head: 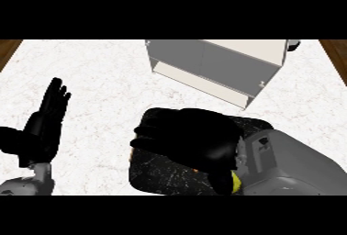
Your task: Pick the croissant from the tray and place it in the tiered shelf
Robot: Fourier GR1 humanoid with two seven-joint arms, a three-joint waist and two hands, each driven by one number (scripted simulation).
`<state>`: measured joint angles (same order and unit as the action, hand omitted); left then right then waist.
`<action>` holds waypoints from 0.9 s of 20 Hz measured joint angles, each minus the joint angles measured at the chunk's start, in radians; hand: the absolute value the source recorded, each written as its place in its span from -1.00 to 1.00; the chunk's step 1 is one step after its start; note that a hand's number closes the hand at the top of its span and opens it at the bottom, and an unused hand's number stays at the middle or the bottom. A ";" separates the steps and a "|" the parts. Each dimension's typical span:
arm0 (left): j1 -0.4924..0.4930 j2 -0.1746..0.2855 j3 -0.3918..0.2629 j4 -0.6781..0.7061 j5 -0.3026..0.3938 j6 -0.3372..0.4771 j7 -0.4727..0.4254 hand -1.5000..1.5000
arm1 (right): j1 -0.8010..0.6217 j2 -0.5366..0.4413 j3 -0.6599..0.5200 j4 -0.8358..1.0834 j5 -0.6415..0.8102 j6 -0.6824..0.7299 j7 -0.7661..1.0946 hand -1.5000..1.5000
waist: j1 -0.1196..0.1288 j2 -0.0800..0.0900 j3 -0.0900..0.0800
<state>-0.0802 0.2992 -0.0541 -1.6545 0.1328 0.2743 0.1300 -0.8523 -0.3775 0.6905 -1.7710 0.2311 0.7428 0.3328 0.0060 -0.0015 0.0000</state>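
While the left robot hand [42,126] is held open, the tray [161,176] is partly hidden under the right robot hand [193,137], grasp indiscernible.

Head view, steeply downward — counter [102,69] close

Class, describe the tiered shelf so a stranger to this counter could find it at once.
Start at the white marbled counter and look to its far side, right of middle. There stands the tiered shelf, a grey and cream boxy unit. Unlike the flat black speckled tray nearer the robot, it is pale and tall.
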 measured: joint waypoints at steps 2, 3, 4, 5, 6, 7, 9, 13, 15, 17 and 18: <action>-0.001 -0.009 -0.007 -0.005 -0.010 0.004 0.000 0.00 | 0.004 0.001 0.038 0.008 0.079 -0.006 0.001 -1.00 | 0.001 0.001 0.000; 0.005 -0.010 -0.008 -0.011 -0.012 0.004 0.002 0.00 | 0.003 -0.010 0.047 0.020 0.114 -0.006 -0.009 -1.00 | 0.002 0.001 0.000; 0.000 -0.011 -0.007 -0.012 -0.016 0.004 0.008 0.00 | 0.007 -0.018 0.052 0.029 0.148 -0.008 -0.023 -1.00 | 0.002 0.001 0.000; -0.003 -0.012 -0.007 -0.016 -0.019 0.004 0.015 0.00 | 0.009 -0.013 0.062 0.042 0.183 -0.012 -0.030 -1.00 | 0.002 0.002 0.000; -0.002 -0.020 -0.012 -0.021 -0.026 0.009 0.017 0.00 | 0.024 -0.005 0.074 0.051 0.217 -0.021 -0.034 -1.00 | 0.001 0.002 0.000; -0.009 -0.016 0.000 -0.019 -0.020 0.000 0.022 0.00 | 0.041 -0.008 0.074 0.053 0.245 -0.027 -0.050 -1.00 | 0.001 0.002 0.000; 0.002 -0.016 0.009 -0.035 -0.020 -0.009 0.031 0.00 | 0.065 -0.001 0.058 0.074 0.287 -0.033 -0.089 -1.00 | 0.000 0.002 0.000; 0.015 -0.041 0.001 -0.049 -0.044 -0.008 0.027 0.00 | 0.091 0.036 0.049 0.137 0.375 -0.048 -0.157 -1.00 | 0.001 0.002 0.000; -0.010 -0.050 0.009 -0.024 -0.050 -0.009 0.027 0.00 | 0.128 0.025 0.048 0.141 0.415 -0.063 -0.203 -1.00 | -0.002 0.002 0.000; -0.001 -0.053 0.016 -0.024 -0.050 -0.023 0.017 0.00 | 0.135 0.035 0.029 0.169 0.450 -0.062 -0.242 -1.00 | -0.001 0.002 0.000; 0.008 -0.066 0.008 -0.024 -0.062 -0.017 0.008 0.00 | 0.134 0.037 0.019 0.180 0.464 -0.058 -0.261 -1.00 | -0.001 0.002 0.000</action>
<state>-0.0717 0.2334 -0.0457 -1.6785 0.0706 0.2569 0.1376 -0.7179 -0.3405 0.7091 -1.5909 0.6955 0.6849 0.0716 0.0050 0.0005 0.0001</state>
